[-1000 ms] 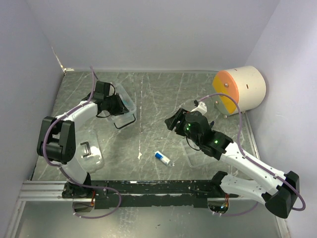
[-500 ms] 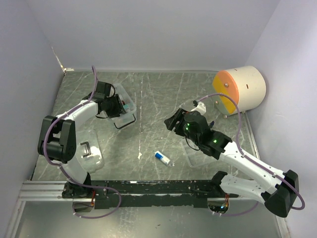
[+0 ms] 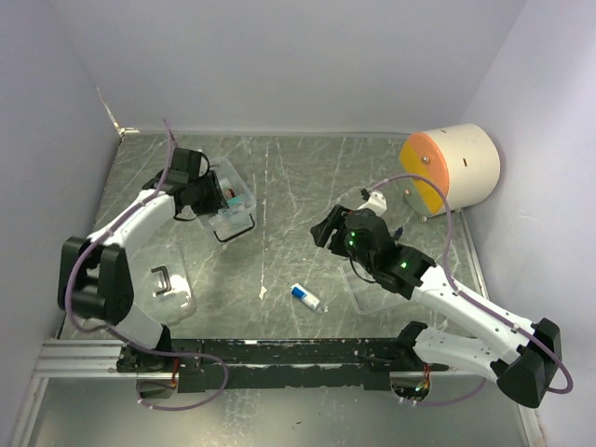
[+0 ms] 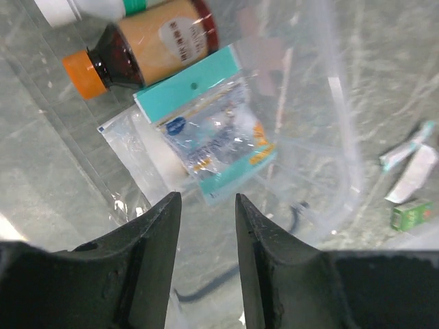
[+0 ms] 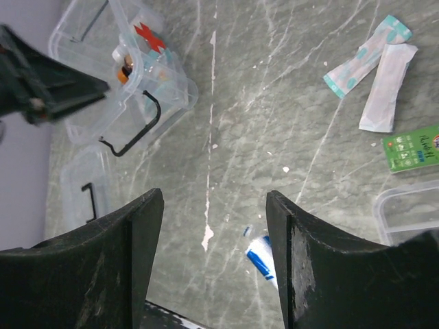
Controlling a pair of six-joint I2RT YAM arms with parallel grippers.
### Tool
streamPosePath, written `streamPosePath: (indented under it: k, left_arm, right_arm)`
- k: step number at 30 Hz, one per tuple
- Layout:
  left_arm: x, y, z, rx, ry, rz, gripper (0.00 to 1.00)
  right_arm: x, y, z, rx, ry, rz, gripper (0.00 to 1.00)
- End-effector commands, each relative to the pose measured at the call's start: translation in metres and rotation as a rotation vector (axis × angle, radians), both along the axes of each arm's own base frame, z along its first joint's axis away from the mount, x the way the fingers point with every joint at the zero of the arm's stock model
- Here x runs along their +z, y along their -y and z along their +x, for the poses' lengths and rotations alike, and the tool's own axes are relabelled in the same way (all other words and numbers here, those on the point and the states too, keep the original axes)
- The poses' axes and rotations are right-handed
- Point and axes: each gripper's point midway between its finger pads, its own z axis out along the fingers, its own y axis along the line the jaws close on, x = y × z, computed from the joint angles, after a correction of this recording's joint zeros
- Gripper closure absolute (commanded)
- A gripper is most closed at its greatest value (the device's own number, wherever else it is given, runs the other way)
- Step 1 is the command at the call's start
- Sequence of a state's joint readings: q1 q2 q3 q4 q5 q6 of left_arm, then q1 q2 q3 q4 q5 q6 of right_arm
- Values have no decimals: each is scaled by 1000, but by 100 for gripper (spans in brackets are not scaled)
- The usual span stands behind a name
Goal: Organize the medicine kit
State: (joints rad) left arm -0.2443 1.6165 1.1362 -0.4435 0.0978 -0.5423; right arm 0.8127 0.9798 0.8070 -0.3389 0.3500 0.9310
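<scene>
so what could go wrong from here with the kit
The left hand hangs open above the teal packet in the clear box; lowering could catch the box wall or shove the brown bottle. The flat sachets on the table may slide rather than lift under the open right hand.

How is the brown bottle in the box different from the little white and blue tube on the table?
The bottle is brown with an orange cap; the tube is white and blue. The bottle is already inside the clear box; the tube is still out on the bare table. Both lie on their sides.
</scene>
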Motion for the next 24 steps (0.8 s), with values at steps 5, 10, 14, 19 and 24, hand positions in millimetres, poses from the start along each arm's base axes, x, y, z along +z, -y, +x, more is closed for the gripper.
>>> streamPosePath:
  k: [5,10,14,19,24]
  left_arm:
    - [132,13,-26,-158,307,-35,46]
    - [174,10,-64,-204,437,-40,42]
    - [196,-5,-95,-177,541,-40,30]
    - [197,-10,-132,-188,649,-103,6]
    - [175,-14,-156,-164,689,-162,4]
  right_arm:
    - [-28,-5,-18,200,-32,-155,38]
    - [-60,-7,-29,274,-110,-220,38]
    - [-86,8,-31,252,-171,-318,37]
    - [-105,32,-24,149,-204,-433,37]
    - [-113,38,-21,137,-229,-496,38]
